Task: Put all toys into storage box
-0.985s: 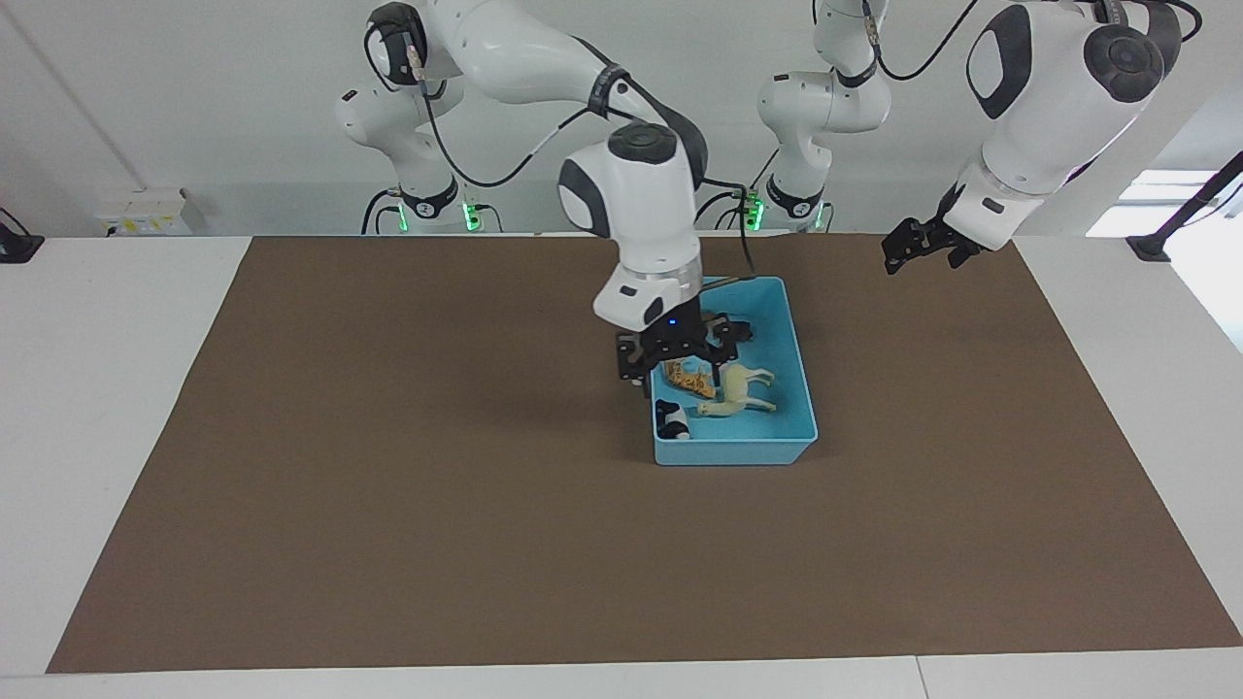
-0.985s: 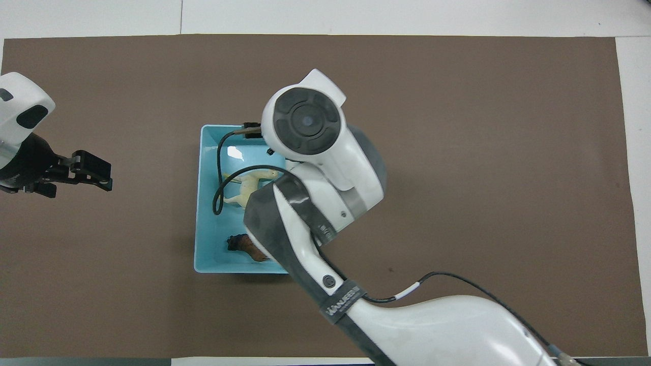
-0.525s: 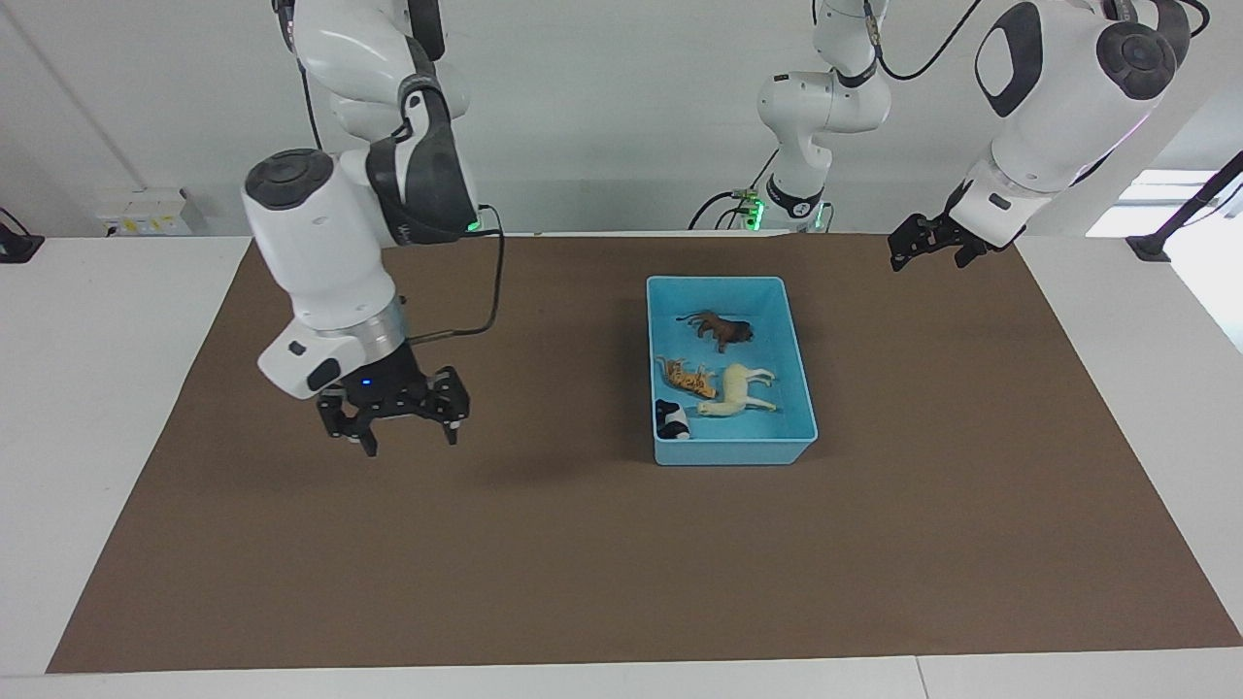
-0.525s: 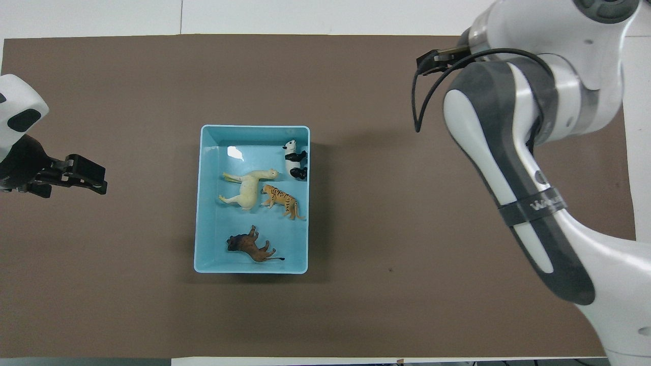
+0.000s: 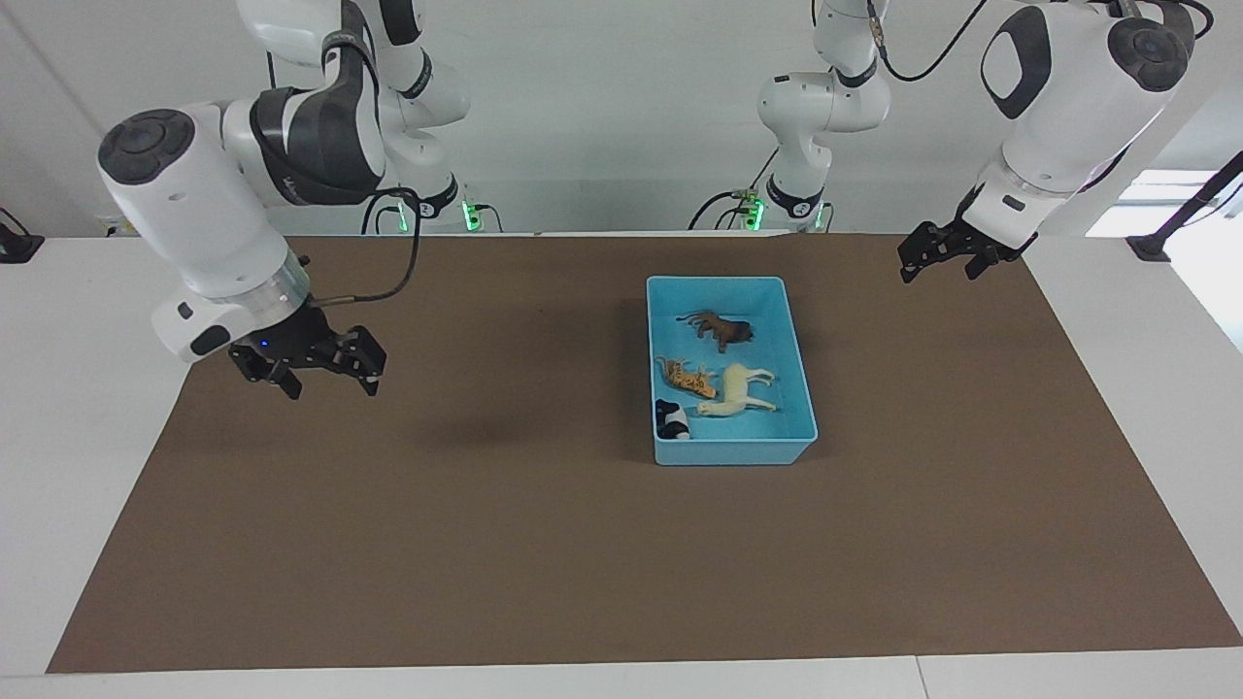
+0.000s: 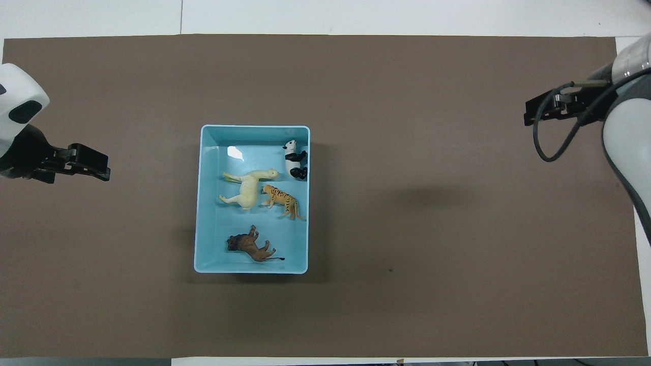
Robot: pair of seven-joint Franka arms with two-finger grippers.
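The light-blue storage box [image 5: 733,451] stands on the brown mat, also seen in the overhead view [image 6: 254,127]. All four toys lie inside it: brown lion [image 5: 721,329] [image 6: 250,246], orange tiger [image 5: 688,379] [image 6: 282,201], cream horse [image 5: 738,388] [image 6: 247,188] and panda [image 5: 672,419] [image 6: 293,158]. My right gripper [image 5: 330,386] [image 6: 529,114] is open and empty, up over the mat at the right arm's end. My left gripper [image 5: 937,272] [image 6: 101,168] is open and empty, waiting over the mat's edge at the left arm's end.
The brown mat [image 5: 583,544] covers most of the white table [image 5: 78,466]. Nothing else lies on it apart from the box.
My right gripper has lifted out of the storage box and swung away to the right arm's end of the table, leaving the tiger in the box. The left arm has hardly moved.
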